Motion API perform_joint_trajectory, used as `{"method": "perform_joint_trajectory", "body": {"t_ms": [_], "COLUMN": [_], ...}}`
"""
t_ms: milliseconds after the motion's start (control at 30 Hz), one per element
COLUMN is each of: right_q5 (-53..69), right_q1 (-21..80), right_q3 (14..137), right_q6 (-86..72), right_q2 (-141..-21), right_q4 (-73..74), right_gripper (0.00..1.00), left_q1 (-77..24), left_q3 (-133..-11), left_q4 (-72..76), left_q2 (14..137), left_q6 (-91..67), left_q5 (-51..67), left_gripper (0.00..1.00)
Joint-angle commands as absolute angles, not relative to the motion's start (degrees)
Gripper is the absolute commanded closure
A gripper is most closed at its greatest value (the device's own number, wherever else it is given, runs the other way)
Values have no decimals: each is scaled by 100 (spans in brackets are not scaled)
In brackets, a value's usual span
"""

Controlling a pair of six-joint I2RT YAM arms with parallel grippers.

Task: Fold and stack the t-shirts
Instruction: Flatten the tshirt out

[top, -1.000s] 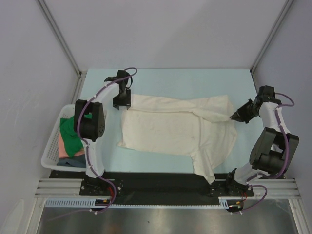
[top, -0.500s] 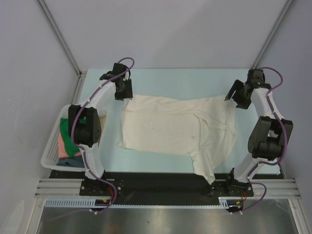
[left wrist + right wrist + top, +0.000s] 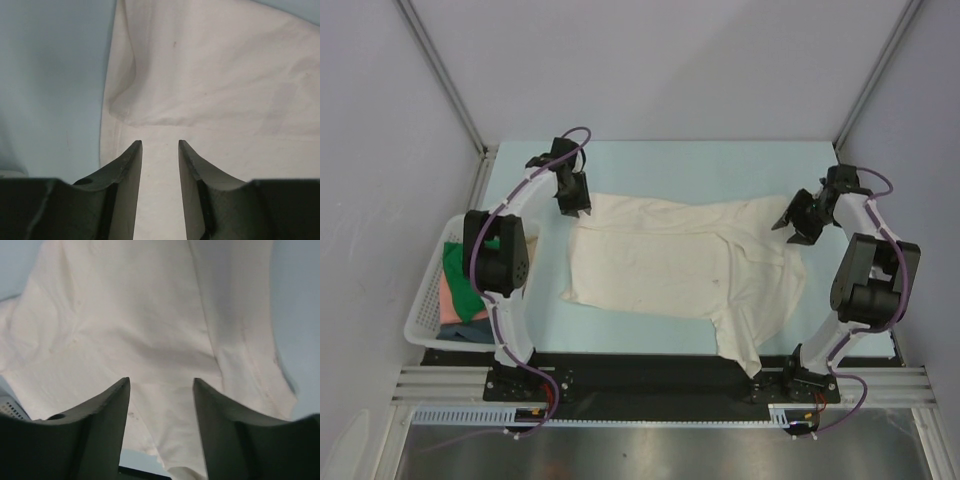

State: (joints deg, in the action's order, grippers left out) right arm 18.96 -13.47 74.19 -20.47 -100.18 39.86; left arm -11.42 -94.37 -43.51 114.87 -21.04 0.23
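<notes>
Cream t-shirt (image 3: pixel 680 265), spread flat: we note one edge beneath our left gripper (image 3: pixel 160 145), another beneath our right gripper (image 3: pixel 161 381); both sets of fingers apart, holding nothing; table (image 3: pixel 720 165) shows outboard of each.

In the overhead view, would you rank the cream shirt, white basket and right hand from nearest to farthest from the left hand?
1. Cream shirt, just beside the left hand.
2. White basket, at the left edge.
3. Right hand, across the shirt.
</notes>
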Motion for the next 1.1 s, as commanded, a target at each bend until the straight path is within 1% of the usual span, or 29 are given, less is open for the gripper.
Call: {"method": "perform_joint_trajectory", "body": {"t_ms": [0, 67, 133, 200, 267, 333, 367, 433, 500, 533, 567, 600, 667, 733, 867, 1067], "right_q5": [2039, 1960, 2039, 1978, 1942, 1899, 1872, 1558, 1171, 1030, 941, 819, 747, 651, 352, 229], "right_q1": [-1652, -1958, -2135, -2153, -2145, -2153, -2145, -2127, -2136, -2144, -2145, -2145, -2145, -2136, -2144, -2171], "right_q3": [6997, 6691, 6618, 6644, 6636, 6662, 6671, 6610, 6557, 6548, 6539, 6539, 6565, 6522, 6259, 6152], "right_q6": [-1829, -1828, -1942, -1951, -2108, -2249, -2346, -2347, -2251, -2241, -2233, -2232, -2215, -2189, -2171, -2153], "right_q2": [-9537, -9431, -9404, -9535, -9658, -9921, -9975, -9906, -9757, -9660, -9529, -9510, -9614, -9720, -9739, -9975], "right_q4": [4201, 4105, 4000, 3894, 3684, 3682, 3717, 3866, 4165, 4262, 4385, 4421, 4570, 4684, 4667, 4491], "right_gripper": [44, 48, 48, 43, 41, 44, 49, 52, 50, 48, 43, 41, 38, 38, 44, 49], "left_q1": [-1002, -1002, -993, -1002, -1020, -1020, -1028, -1046, -1046, -1046, -1072, -1081, -1107, -1116, -1116, -1125], "left_q3": [-9352, -9247, -9089, -8765, -8614, -8587, -8570, -8456, -8280, -8079, -7981, -7798, -7586, -7261, -6952, -7031], "left_q4": [-4166, -4131, -4070, -3886, -3719, -3779, -3831, -3850, -3823, -3797, -3788, -3814, -3858, -3841, -3753, -3744], "left_q2": [11443, 11496, 11461, 11277, 11075, 11022, 10987, 10864, 10609, 10530, 10460, 10381, 10310, 10178, 10133, 10239], "left_q6": [-2303, -2294, -2285, -2285, -2303, -2346, -2355, -2390, -2434, -2461, -2478, -2505, -2592, -2680, -2698, -2593], "left_q5": [316, 343, 343, 352, 299, 238, 246, 246, 316, 369, 421, 491, 519, 413, 404, 466], "left_gripper": [61, 64, 65, 64, 63, 64, 66, 67, 69, 69, 69, 69, 71, 71, 70, 71]}}
